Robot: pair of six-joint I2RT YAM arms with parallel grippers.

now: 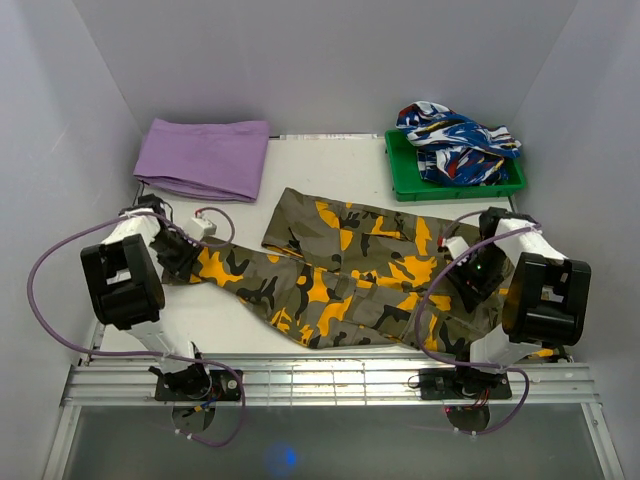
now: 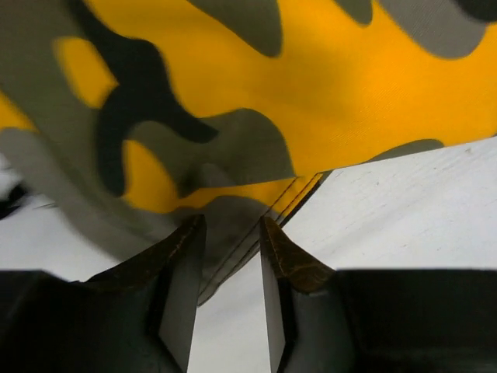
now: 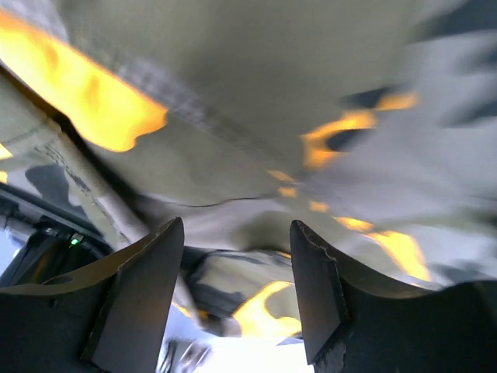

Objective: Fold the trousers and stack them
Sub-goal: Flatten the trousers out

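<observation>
The camouflage trousers [image 1: 340,270] lie spread across the table, olive with orange-yellow and black patches, reaching from the left gripper to the right one. My left gripper [image 1: 185,262] sits at the trousers' left end. In the left wrist view its jaws [image 2: 231,225] stand a little apart, with a stitched hem of the trousers [image 2: 311,93] running between the fingertips and white table showing in the gap. My right gripper [image 1: 468,283] is over the trousers' right end. In the right wrist view it [image 3: 237,225] is partly open, with rumpled, blurred cloth [image 3: 256,101] just beyond the fingertips.
A folded purple cloth [image 1: 205,157] lies at the back left. A green tray [image 1: 450,190] at the back right holds a blue, white and red garment [image 1: 455,140]. White walls close in three sides. A metal rail [image 1: 330,380] runs along the near edge.
</observation>
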